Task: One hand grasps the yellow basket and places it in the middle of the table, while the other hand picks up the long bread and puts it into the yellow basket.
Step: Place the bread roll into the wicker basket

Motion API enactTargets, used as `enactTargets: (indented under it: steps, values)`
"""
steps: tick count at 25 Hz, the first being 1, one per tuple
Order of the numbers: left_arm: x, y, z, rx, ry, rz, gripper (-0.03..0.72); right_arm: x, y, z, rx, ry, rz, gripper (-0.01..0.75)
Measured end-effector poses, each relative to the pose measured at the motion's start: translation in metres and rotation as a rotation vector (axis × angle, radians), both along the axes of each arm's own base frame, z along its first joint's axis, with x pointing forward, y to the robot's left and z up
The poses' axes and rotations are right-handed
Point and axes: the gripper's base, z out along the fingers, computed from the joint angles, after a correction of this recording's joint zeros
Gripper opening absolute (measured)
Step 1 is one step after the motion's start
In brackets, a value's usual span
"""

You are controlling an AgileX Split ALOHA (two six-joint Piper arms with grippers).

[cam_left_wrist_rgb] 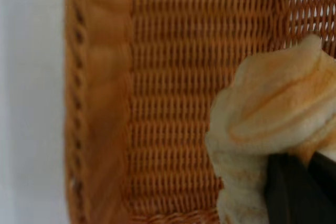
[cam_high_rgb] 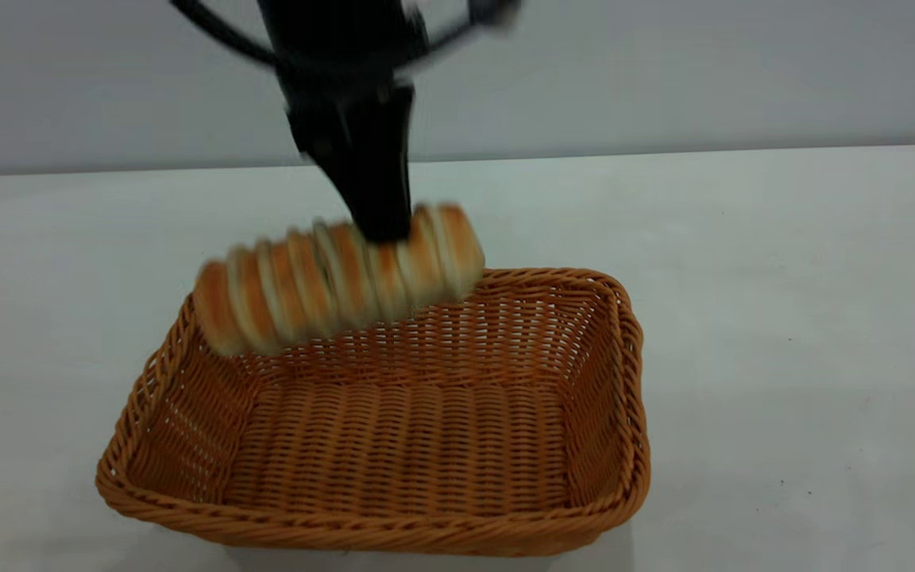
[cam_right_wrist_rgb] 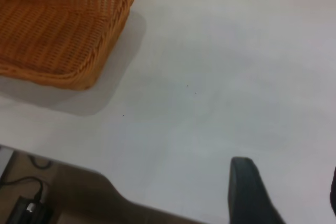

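The yellow basket (cam_high_rgb: 378, 532) sits on the white table (cam_high_rgb: 783, 278), low in the middle of the exterior view, with nothing in it. My left gripper (cam_high_rgb: 379, 232) comes down from above and is shut on the long bread (cam_high_rgb: 338, 274). It holds the bread crosswise in the air over the basket's far rim. The left wrist view shows the bread (cam_left_wrist_rgb: 273, 108) against a black finger (cam_left_wrist_rgb: 286, 192), with the basket floor (cam_left_wrist_rgb: 173, 103) below. My right gripper (cam_right_wrist_rgb: 286, 174) is open and empty over bare table, apart from the basket (cam_right_wrist_rgb: 68, 80). It does not show in the exterior view.
The table's edge (cam_right_wrist_rgb: 131, 203) runs near the right gripper, with cables and a dark box (cam_right_wrist_rgb: 26, 208) on the floor beyond it. White tabletop (cam_right_wrist_rgb: 236, 51) lies between the right gripper and the basket.
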Motion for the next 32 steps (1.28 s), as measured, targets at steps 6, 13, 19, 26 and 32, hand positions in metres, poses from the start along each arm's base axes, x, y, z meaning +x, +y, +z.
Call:
enactTargets:
  steps: [6,13,19,26,32]
  values:
    - [0.009,-0.020,-0.027,0.018,0.023,-0.025,0.034,0.000,0.000,0.000,-0.001,0.000,0.001,0.356]
    - [0.018,-0.036,-0.049,0.022,0.028,-0.044,0.034,0.000,0.000,0.000,0.000,0.000,0.000,0.356]
    - [0.018,-0.038,-0.063,0.051,0.045,-0.040,0.034,0.000,0.000,0.000,0.000,0.000,0.000,0.356]
    - [0.018,-0.039,-0.065,0.071,0.051,0.011,0.113,0.000,0.000,0.000,0.000,0.000,0.000,0.356]
    - [0.018,-0.039,-0.065,0.079,0.055,0.059,0.373,0.000,0.000,0.000,0.001,0.000,0.000,0.356]
